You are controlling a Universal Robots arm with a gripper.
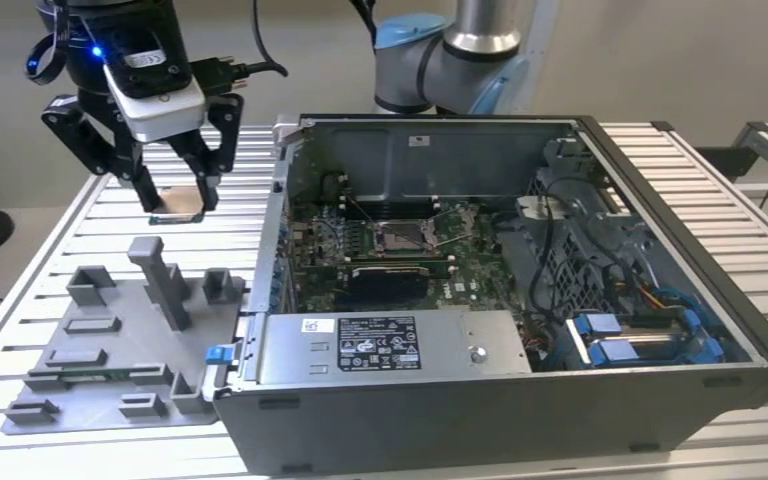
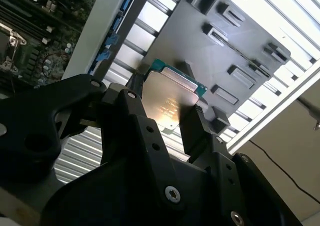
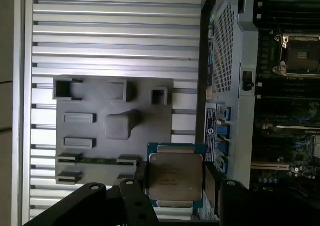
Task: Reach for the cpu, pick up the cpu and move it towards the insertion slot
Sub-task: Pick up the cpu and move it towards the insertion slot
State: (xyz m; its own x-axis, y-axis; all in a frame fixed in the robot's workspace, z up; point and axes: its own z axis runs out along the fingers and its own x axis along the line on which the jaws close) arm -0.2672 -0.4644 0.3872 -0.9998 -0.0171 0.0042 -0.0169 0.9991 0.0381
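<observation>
The hand [image 1: 177,205] is up in the air over the desk [image 1: 77,240]. It is closed on the cpu [image 1: 177,213]. Its black fingers [image 1: 207,185] are only as far apart as the little chip is wide. One finger presses on one edge of the chip and the other finger presses on the edge across from it.

In both wrist views the cpu [image 3: 175,178] lies flat between the fingers. Its shiny silver top faces the cameras, and a thin green rim shows around it. It touches nothing but the fingers.

Under the hand, and a bit nearer in the exterior view, a grey plate [image 1: 104,395] with small blocks and a tall post lies on the desk. The chip hangs above it and does not touch it.

The insertion slot [image 1: 402,237] is a square silver frame on the green board inside the open computer box [image 1: 518,420]. The box stands on the desk, just beside the grey plate, on the exterior view's right. The slot is well apart from the hand, past the wall of the box. In the first wrist view the slot [image 3: 300,53] is on the board, far from the chip.
</observation>
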